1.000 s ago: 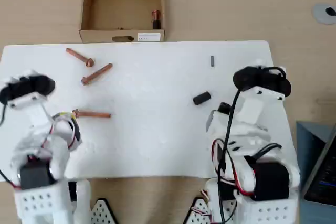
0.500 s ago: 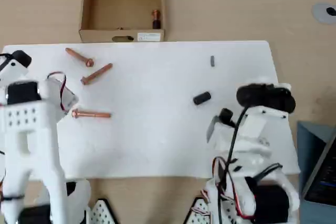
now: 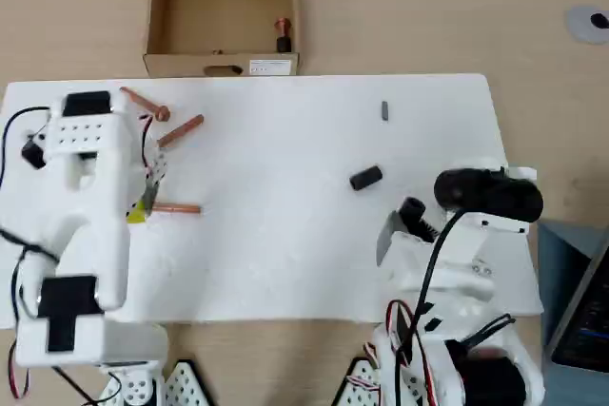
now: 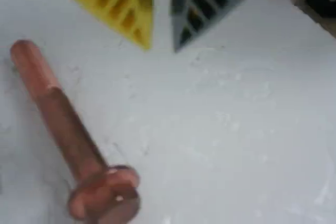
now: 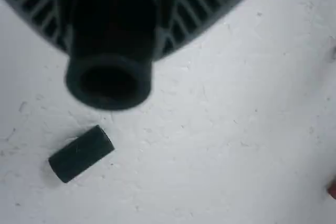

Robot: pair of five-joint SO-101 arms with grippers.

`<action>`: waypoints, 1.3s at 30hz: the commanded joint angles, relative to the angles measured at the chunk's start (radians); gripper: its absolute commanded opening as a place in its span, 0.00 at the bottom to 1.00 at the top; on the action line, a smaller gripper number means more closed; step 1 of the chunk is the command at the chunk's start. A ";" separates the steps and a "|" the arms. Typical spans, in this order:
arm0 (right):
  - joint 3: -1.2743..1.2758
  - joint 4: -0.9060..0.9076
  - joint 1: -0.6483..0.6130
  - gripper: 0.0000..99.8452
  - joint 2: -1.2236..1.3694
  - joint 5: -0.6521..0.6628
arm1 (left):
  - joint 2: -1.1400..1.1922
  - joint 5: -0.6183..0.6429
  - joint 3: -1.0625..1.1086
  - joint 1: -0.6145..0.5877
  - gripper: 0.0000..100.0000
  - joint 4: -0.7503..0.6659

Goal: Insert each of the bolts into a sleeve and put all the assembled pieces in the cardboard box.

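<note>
**Surface.** Tan table [image 3: 400,35], with a white board [image 3: 285,235] laid on it. A grey disc [image 3: 588,23] sits at the table's far corner, well beyond the right arm.

**Left gripper** [image 4: 161,43]. Yellow and grey fingers are drawn almost together with only a slit between them, gripping nothing.
- Near bolt [image 4: 65,129]: flat on the board just beside the fingertips. Its long axis runs across the board, with the shank end toward the right arm.
- Mid bolt [image 3: 186,128]: beyond the gripper, boxward, lying aslant.
- Far bolt [image 3: 143,102]: farther on, aslant the other way.

**Right gripper** [image 5: 113,45]. Closed on the held sleeve [image 5: 109,77], whose axis runs along the fingers with the open bore facing outward.
- Loose sleeve [image 5: 81,153]: on its side, near and ahead of the fingertips.
- Grey pin [image 3: 384,110]: farther ahead.

**Box** [image 3: 157,16]. Off the board, ahead of both grippers.
- Boxed piece [image 3: 283,33]: against the box wall, copper end pointing away from the arms.
</note>
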 commanded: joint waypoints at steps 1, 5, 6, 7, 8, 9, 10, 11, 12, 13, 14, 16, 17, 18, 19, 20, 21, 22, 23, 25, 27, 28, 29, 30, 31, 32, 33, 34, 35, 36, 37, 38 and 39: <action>0.001 -0.025 0.015 0.01 -0.001 0.011 | 0.058 0.008 -0.103 0.020 0.14 0.014; 0.001 -0.025 0.015 0.01 -0.001 0.011 | 0.136 0.009 -0.135 0.014 0.15 0.011; 0.001 -0.025 0.015 0.01 -0.001 0.011 | 0.154 0.009 -0.137 0.014 0.15 0.011; 0.001 -0.025 0.015 0.01 -0.001 0.011 | 0.171 0.015 -0.138 0.014 0.15 0.011; 0.001 -0.025 0.015 0.01 -0.001 0.011 | 0.185 0.015 -0.140 0.012 0.15 0.011; 0.001 -0.025 0.015 0.01 -0.001 0.011 | 0.194 0.017 -0.140 0.012 0.15 0.009; 0.001 -0.025 0.015 0.01 -0.001 0.011 | 0.202 0.021 -0.141 0.012 0.15 0.008; 0.001 -0.025 0.015 0.01 -0.001 0.011 | 0.208 0.026 -0.141 0.012 0.15 0.002; 0.001 -0.025 0.015 0.01 -0.001 0.011 | 0.209 0.026 -0.141 0.012 0.15 -0.009; 0.001 -0.025 0.015 0.01 -0.001 0.012 | 0.209 0.026 -0.140 0.012 0.15 -0.020; 0.001 -0.025 0.015 0.01 -0.001 0.012 | 0.209 0.028 -0.141 0.012 0.15 -0.026; 0.001 -0.025 0.015 0.01 -0.001 0.012 | 0.209 0.028 -0.141 0.012 0.15 -0.048; 0.001 -0.025 0.015 0.01 -0.001 0.012 | 0.211 0.028 -0.141 0.012 0.15 -0.055; 0.001 -0.025 0.015 0.01 -0.001 0.012 | 0.213 0.028 -0.141 0.012 0.15 -0.063; 0.001 -0.025 0.015 0.01 -0.001 0.012 | 0.214 0.028 -0.140 0.012 0.15 -0.064; 0.001 -0.025 0.015 0.01 -0.001 0.012 | 0.214 0.028 -0.137 0.012 0.15 -0.074; 0.001 -0.025 0.015 0.01 -0.001 0.014 | 0.214 0.028 -0.133 0.009 0.15 -0.080; 0.001 -0.025 0.015 0.01 -0.001 0.014 | 0.214 0.028 -0.133 0.000 0.15 -0.083; 0.001 -0.025 0.015 0.01 -0.001 0.014 | 0.216 0.028 -0.133 -0.008 0.15 -0.083; 0.001 -0.025 0.015 0.01 -0.001 0.014 | 0.216 0.026 -0.135 -0.032 0.15 -0.083; 0.001 -0.025 0.015 0.01 -0.001 0.014 | 0.216 0.025 -0.133 -0.051 0.15 -0.083; 0.001 -0.025 0.015 0.01 -0.001 0.014 | 0.216 0.023 -0.132 -0.057 0.15 -0.083; 0.001 -0.025 0.015 0.01 -0.001 0.012 | 0.216 0.023 -0.129 -0.058 0.15 -0.083; 0.001 -0.025 0.015 0.01 -0.001 0.012 | 0.216 0.023 -0.123 -0.058 0.15 -0.083; 0.001 -0.025 0.015 0.01 -0.001 0.012 | 0.216 0.023 -0.117 -0.055 0.15 -0.083; 0.001 -0.025 0.015 0.01 -0.001 0.012 | 0.217 0.023 -0.112 -0.051 0.15 -0.083; 0.001 -0.025 0.013 0.01 -0.001 0.012 | 0.217 0.023 -0.104 -0.048 0.15 -0.084; 0.001 -0.025 0.013 0.01 -0.001 0.012 | 0.217 0.023 -0.094 -0.040 0.15 -0.091; 0.001 -0.025 0.013 0.01 -0.001 0.011 | 0.217 0.023 -0.080 -0.035 0.15 -0.106; 0.001 -0.025 0.013 0.01 -0.001 0.011 | 0.217 0.023 -0.061 -0.034 0.15 -0.123; 0.001 -0.025 0.013 0.01 -0.001 0.011 | 0.217 0.023 -0.043 -0.032 0.15 -0.141; 0.001 -0.025 0.013 0.01 -0.001 0.011 | 0.217 0.023 -0.025 -0.031 0.15 -0.158; 0.001 -0.025 0.013 0.01 -0.001 0.011 | 0.217 0.023 -0.003 -0.029 0.15 -0.176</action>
